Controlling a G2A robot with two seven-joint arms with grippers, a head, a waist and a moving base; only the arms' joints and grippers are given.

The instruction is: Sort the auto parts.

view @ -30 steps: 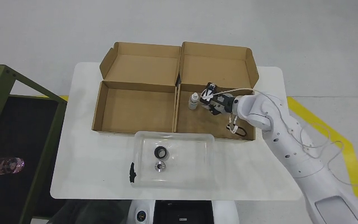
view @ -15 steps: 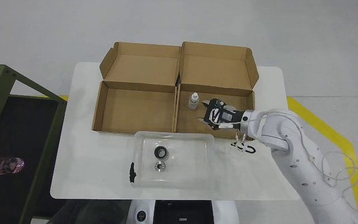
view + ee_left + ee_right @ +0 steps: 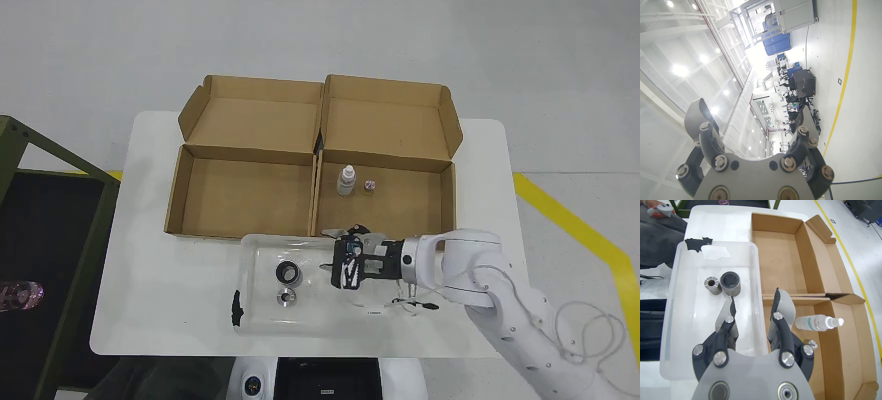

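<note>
Back from the cardboard box [image 3: 412, 206] comes the right gripper [image 3: 343, 262]. A second ago it stood deep inside that box beside the spray bottle [image 3: 346, 179]; half a second ago it was at the box's near wall. Now it hangs over the clear tray [image 3: 310, 238], at the end nearest the box.

A small metal part [image 3: 369, 184] lies free on the box floor just beside the bottle, where the gripper was earlier. I take that as one piece delivered.

Two parts are left in the tray, a dark ring-shaped part [image 3: 730, 283] and a smaller steel cylinder [image 3: 712, 286], both upright and touching or nearly so. In the right wrist view the right gripper [image 3: 755, 306] is part open with nothing between its fingers. One fingertip sits just short of the ring-shaped part and the other is over the tray's rim.

The next pick probably falls on one of these two — the ring is the closer. The pair stand so tight that closing on one could knock the other.

The second box [image 3: 240, 197] holds nothing yet. The left gripper [image 3: 751, 117] is wide apart and empty, pointing off into the room.
</note>
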